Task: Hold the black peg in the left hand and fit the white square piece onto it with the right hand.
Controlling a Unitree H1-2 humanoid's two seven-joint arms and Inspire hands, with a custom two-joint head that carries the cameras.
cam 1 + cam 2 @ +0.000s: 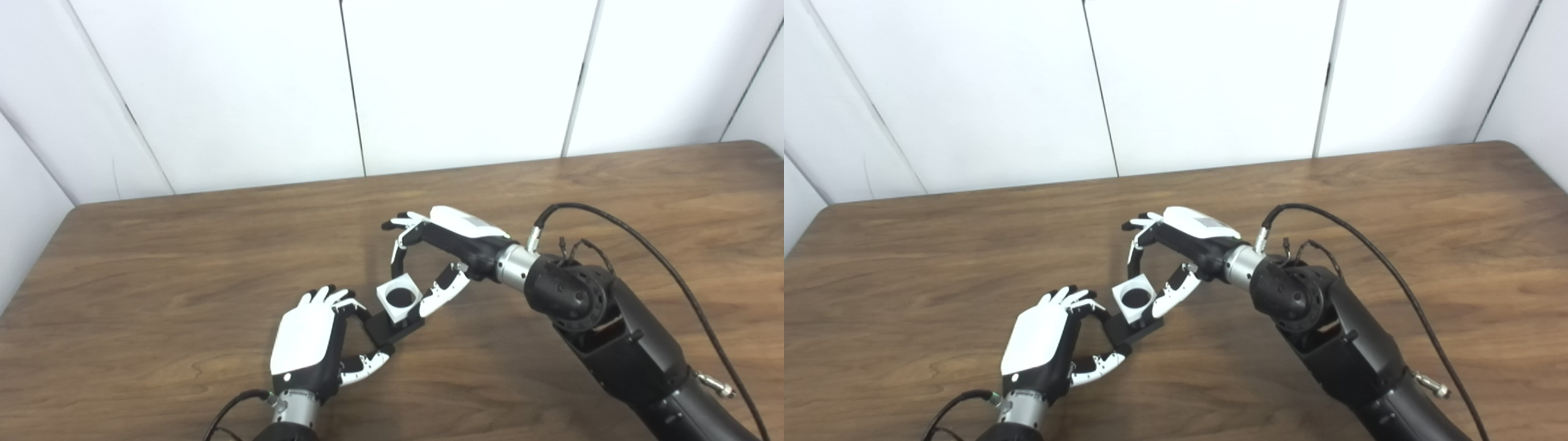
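My left hand (309,343) is low in the middle of the table, shut on the flat black base of the black peg (392,329), held between fingers and thumb. The white square piece (399,298) is held above that base, at the top of the peg, and its round hole shows black inside. My right hand (444,242) reaches in from the right. Its fingers (398,257) curl down onto the piece's far side and its thumb (442,293) presses the near right side, so it is shut on the piece. The peg's shaft is hidden by the piece.
The brown wooden table (184,257) runs to a white panelled wall at the back. A black cable (643,239) loops off my right forearm above the table's right part. No other objects lie on the wood.
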